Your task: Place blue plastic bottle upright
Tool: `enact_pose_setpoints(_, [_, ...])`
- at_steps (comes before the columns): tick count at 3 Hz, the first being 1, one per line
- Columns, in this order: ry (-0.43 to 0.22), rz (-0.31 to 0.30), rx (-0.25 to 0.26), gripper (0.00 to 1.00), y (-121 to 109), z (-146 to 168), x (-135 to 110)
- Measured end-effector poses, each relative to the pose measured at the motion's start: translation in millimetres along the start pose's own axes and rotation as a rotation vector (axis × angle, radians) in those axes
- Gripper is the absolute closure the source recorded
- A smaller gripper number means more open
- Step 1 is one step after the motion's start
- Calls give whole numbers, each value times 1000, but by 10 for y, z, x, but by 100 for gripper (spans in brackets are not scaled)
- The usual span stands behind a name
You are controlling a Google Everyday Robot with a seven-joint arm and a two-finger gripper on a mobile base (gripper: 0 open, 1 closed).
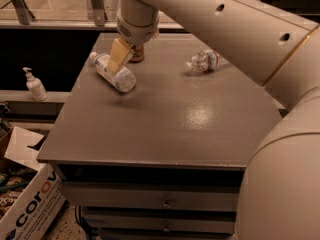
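The blue plastic bottle (113, 72) lies on its side at the back left of the grey table (165, 119), its white cap pointing to the back left. My gripper (120, 57) hangs from the large cream arm (210, 19) and sits right over the middle of the bottle, at or just above its label. The gripper hides part of the bottle.
A brown can (137, 55) stands just behind the gripper, mostly hidden. A crumpled clear bottle (202, 61) lies at the back right. A white pump bottle (34, 84) stands on a ledge to the left. A cardboard box (27, 204) sits on the floor at lower left.
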State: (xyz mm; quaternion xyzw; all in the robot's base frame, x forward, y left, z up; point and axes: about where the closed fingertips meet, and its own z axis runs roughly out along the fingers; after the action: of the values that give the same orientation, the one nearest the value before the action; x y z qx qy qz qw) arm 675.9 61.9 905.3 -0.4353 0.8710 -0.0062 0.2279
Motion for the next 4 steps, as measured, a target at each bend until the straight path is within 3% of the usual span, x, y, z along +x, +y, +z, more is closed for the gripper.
enact_pose_setpoints(4, [7, 182, -20, 0, 45, 409, -347])
